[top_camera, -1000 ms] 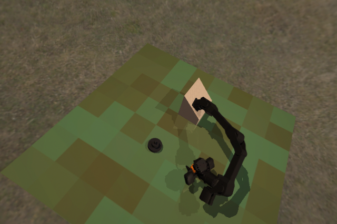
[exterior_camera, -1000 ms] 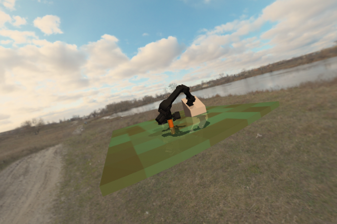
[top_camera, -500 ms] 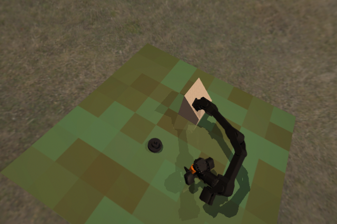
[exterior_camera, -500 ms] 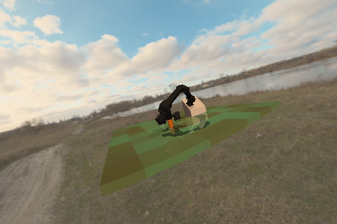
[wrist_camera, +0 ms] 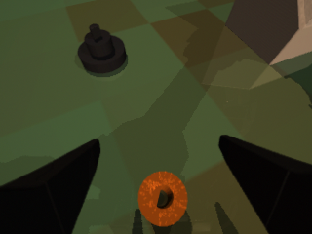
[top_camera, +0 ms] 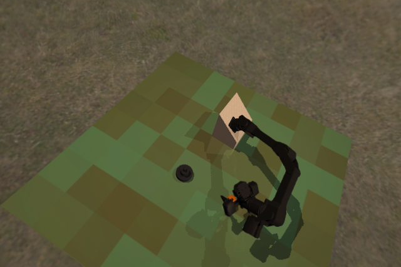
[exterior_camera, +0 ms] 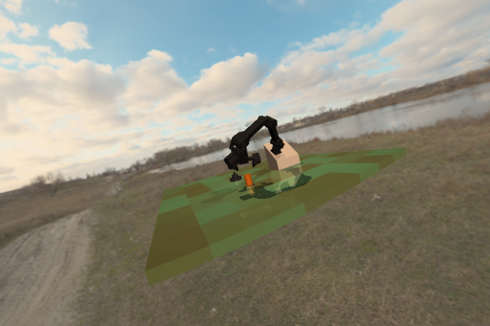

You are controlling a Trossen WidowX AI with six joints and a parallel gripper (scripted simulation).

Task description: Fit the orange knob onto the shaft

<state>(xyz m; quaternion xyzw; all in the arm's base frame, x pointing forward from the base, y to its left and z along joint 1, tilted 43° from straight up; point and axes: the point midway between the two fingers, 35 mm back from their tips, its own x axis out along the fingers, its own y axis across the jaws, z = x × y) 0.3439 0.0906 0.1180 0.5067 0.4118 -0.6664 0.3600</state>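
Note:
The orange knob (top_camera: pixel 232 198) (exterior_camera: pixel 248 180) (wrist_camera: pixel 148 202) stands upright on the table top. Its hole faces up and looks D-shaped in the wrist view. My gripper (exterior_camera: pixel 244 166) (wrist_camera: pixel 161 142) is open wide and empty, above the knob, with a gap between fingers and knob in the exterior view. In the top view the gripper partly covers the knob. The dark round pedestal (top_camera: pixel 181 177) (exterior_camera: pixel 235 178) (wrist_camera: pixel 103 63) stands apart from the knob, at upper left in the wrist view. Its shaft (top_camera: pixel 185 170) (wrist_camera: pixel 95 31) is bare. The shaft's flat side cannot be made out.
A pale block (top_camera: pixel 235 106) (exterior_camera: pixel 285 162) with a sloping top and a dark side stands under the arm's base end. Its dark side (wrist_camera: pixel 263 29) shows at upper right in the wrist view. The table (top_camera: pixel 129 147) (exterior_camera: pixel 237 231) is a patchwork of green and brown; arm shadows fall across it.

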